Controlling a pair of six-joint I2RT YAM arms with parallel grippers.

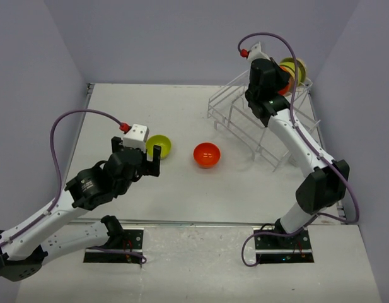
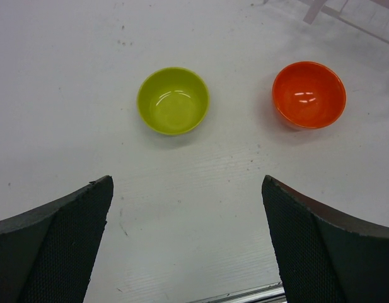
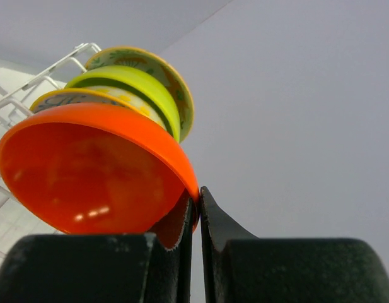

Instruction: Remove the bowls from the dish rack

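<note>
A yellow-green bowl (image 1: pixel 159 146) and an orange-red bowl (image 1: pixel 207 154) sit upright on the table; both show in the left wrist view, yellow-green bowl (image 2: pixel 173 100), orange-red bowl (image 2: pixel 309 93). My left gripper (image 1: pixel 147 161) is open and empty just near of the yellow-green bowl. My right gripper (image 3: pixel 198 197) is up at the white dish rack (image 1: pixel 238 113), shut on the rim of another orange-red bowl (image 3: pixel 87 170). Behind it stand a cream patterned bowl (image 3: pixel 106 98), a yellow-green bowl (image 3: pixel 140 85) and another patterned bowl (image 3: pixel 162 72).
The rack fills the table's far right corner. The table's metal front edge (image 2: pixel 244 295) shows at the bottom of the left wrist view. Purple walls close in on the left, back and right.
</note>
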